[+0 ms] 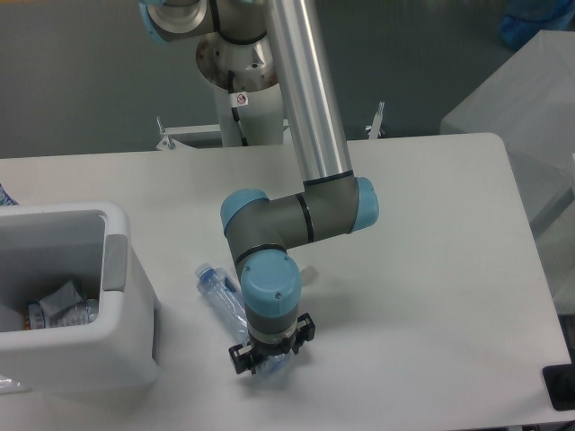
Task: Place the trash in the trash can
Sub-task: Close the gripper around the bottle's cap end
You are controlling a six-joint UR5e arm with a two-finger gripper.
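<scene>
Arm: wrist vertical, gripper (267, 357) pointing down, fingers mostly open around crushed bottle (225, 302) at its lower end. Bottle: lying flat on table (431, 269), long axis diagonal, cap toward trash can (108, 305).

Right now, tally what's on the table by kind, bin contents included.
Crushed plastic bottle on the table, under the end effector: 1
White trash can: 1
Trash pieces inside the can: at least 2, exact count unclear
Small clear item beside the arm's wrist, mostly hidden: 1
Total: at least 5
</scene>
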